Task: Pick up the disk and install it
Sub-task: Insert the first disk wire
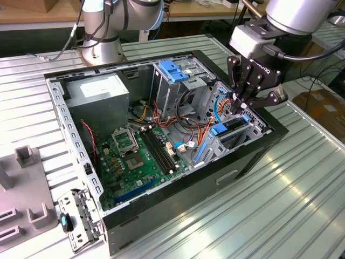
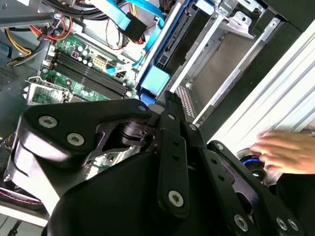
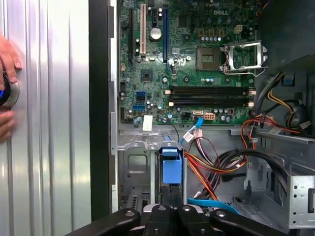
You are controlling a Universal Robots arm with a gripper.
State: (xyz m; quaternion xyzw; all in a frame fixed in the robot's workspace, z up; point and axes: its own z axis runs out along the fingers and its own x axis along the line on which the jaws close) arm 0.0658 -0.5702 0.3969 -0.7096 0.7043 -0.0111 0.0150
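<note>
1. My fingers are drawn together, their tips close over the far end of the disk (image 1: 233, 127). I cannot tell whether they pinch its edge or only press on it.
2. My gripper (image 1: 243, 107) hangs over the corner of the computer case (image 1: 161, 213) at the exterior view's right, pointing down into the drive bay.
3. The disk stands on edge in that bay, between grey metal walls. Its blue end tab faces the motherboard (image 1: 135, 154). In the first wrist view the tab and rails run straight out from between my tips.
4. Just beside the bay, orange and red cables (image 3: 216, 164) loop past. The light-blue latch plate (image 1: 173, 70) sits on the cage farther back.
5. Outside the case, on the ribbed table (image 1: 280, 205), a person's hand (image 3: 7, 59) rests by a round object, well apart from me.
6. As I judge it, the disk is in its slot. Whether it is fully home and latched I cannot tell, and I am not clear of it.
</note>
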